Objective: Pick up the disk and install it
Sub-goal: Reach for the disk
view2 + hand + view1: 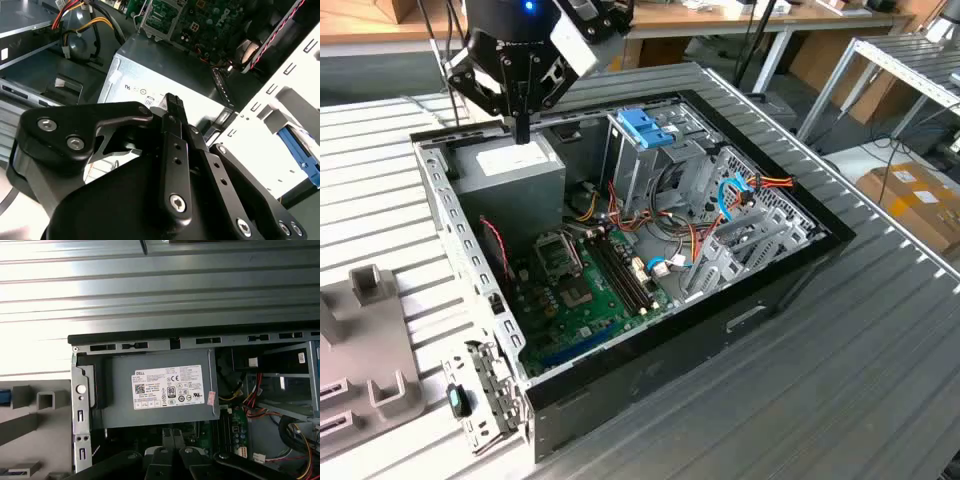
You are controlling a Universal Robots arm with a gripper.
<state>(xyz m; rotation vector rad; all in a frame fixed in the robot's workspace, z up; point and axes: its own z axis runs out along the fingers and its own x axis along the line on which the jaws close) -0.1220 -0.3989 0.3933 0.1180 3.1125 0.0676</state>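
My gripper (521,130) hangs over the far left corner of the open computer case (740,325), just above the grey power supply box (510,178) with its white label (169,387). Its two dark fingers (165,436) stand pressed together, shut on nothing. In the second wrist view the gripper (172,102) points down at the same grey box (150,70). The disk is partly in view in the grey fixture, at the right edge of that view. A thin strip of blue plastic (3,397) shows beside the grey fixture, part of the disk's caddy.
The case holds a green motherboard (582,290), bundled cables (745,190) and a metal drive cage with a blue latch (645,127). A grey slotted fixture (365,350) lies on the exterior view's left. The case rests on a ribbed metal table (880,360).
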